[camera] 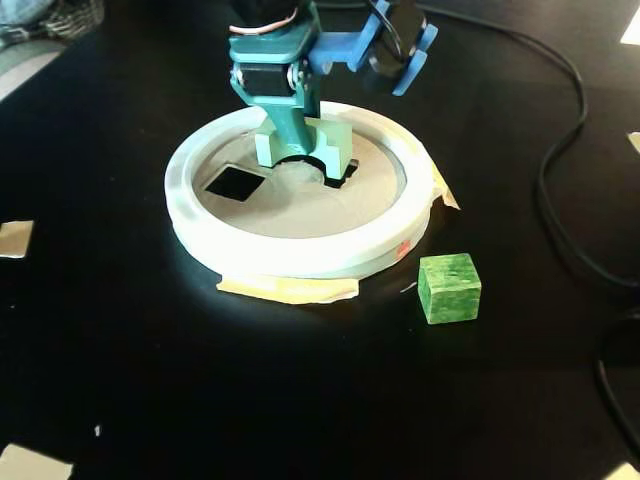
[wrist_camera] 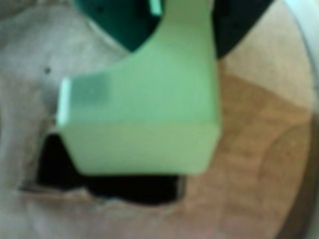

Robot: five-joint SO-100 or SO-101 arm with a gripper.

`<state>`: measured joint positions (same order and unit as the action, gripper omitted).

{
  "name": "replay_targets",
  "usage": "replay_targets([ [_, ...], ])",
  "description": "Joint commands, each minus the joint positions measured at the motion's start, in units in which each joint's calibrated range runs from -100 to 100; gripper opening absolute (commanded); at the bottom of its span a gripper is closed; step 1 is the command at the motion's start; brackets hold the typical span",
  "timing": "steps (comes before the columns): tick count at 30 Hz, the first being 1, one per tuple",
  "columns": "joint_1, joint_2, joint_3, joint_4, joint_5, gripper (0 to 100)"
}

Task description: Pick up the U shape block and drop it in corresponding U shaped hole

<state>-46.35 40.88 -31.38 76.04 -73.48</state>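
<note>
The U shape block (camera: 303, 146) is what we see first in the fixed view, pale mint green, lying flat on or just above the tan disc (camera: 300, 205) with its notch facing the camera. Going from left to right in that view, we meet a scrap of pale tape (camera: 14, 238) at the left edge of the black table (camera: 150, 360), then the white rim (camera: 250, 255) of the disc, then a small square hole (camera: 234, 182) cut through the left half of the disc. Just right of that is the block, and the gripper (camera: 290, 125) comes down on it from above, its teal fingers (camera: 291, 128) closed on the block's middle. Behind and under the block's right leg we see a dark edge of the U shaped hole (camera: 345, 175). Yellowish tape (camera: 288, 290) sticks out from under the front of the rim. Further right, well apart from the disc, a darker green cube (camera: 449, 288) sits on the table, and black cables (camera: 560, 200) run along the far right.

In the wrist view, blurred, the block (wrist_camera: 144, 109) fills the middle, with the dark fingers (wrist_camera: 124, 22) at the top on either side of it. Below it, from the left, we see the black opening of the hole (wrist_camera: 55, 164) reaching under the block's lower edge. We cannot tell whether the block touches the disc (wrist_camera: 259, 149) or hangs just over it
</note>
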Motion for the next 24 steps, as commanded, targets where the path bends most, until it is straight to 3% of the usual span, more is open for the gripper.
replay_targets([
  [1,0.4,-1.0,-1.0,-2.1,0.1,12],
  [4,0.5,-1.5,-1.0,-2.1,0.1,15],
  [7,0.5,-1.9,-1.1,-2.1,0.1,30],
  [10,0.5,-2.1,-1.2,-2.1,0.1,51],
  [13,0.3,-3.1,-1.2,-2.2,0.1,63],
  [24,2.4,-4.1,-4.4,-2.3,0.1,64],
])
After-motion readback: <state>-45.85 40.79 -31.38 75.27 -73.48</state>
